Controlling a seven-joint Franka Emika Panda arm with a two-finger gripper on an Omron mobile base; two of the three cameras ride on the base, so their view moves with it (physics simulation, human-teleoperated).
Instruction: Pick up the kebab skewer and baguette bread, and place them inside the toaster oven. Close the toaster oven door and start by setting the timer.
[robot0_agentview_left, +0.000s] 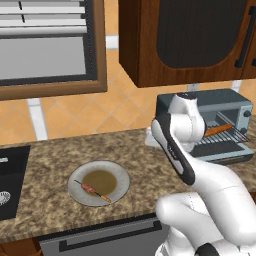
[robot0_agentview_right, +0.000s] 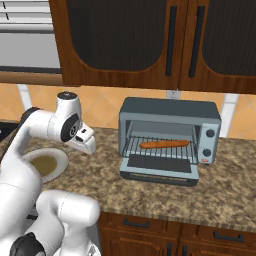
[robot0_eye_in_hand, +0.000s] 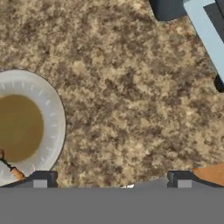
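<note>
Jaws spread wide and empty above the speckled brown granite counter (robot0_eye_in_hand: 127, 100), between plate and oven.

The white arm's two-finger gripper (robot0_eye_in_hand: 111, 177) points down at bare counter, its dark fingertips (robot0_eye_in_hand: 41, 177) far apart, nothing between them. Just to one side sits the round grey plate with an olive-brown centre (robot0_agentview_left: 122, 177), holding the thin tan kebab skewer with reddish-brown meat chunks (robot0_agentview_left: 91, 190), lying flat across the plate's front part. On the other side stands the boxy grey-blue metal toaster oven (robot0_agentview_right: 170, 112); its drop-down door with dark glass (robot0_agentview_right: 160, 165) lies open, flat on the counter. The elongated orange-brown baguette bread (robot0_agentview_right: 165, 144) rests lengthwise on the wire rack (robot0_agentview_right: 135, 147) inside. Dark wooden wall cabinets (robot0_agentview_right: 135, 45) hang above.
</note>
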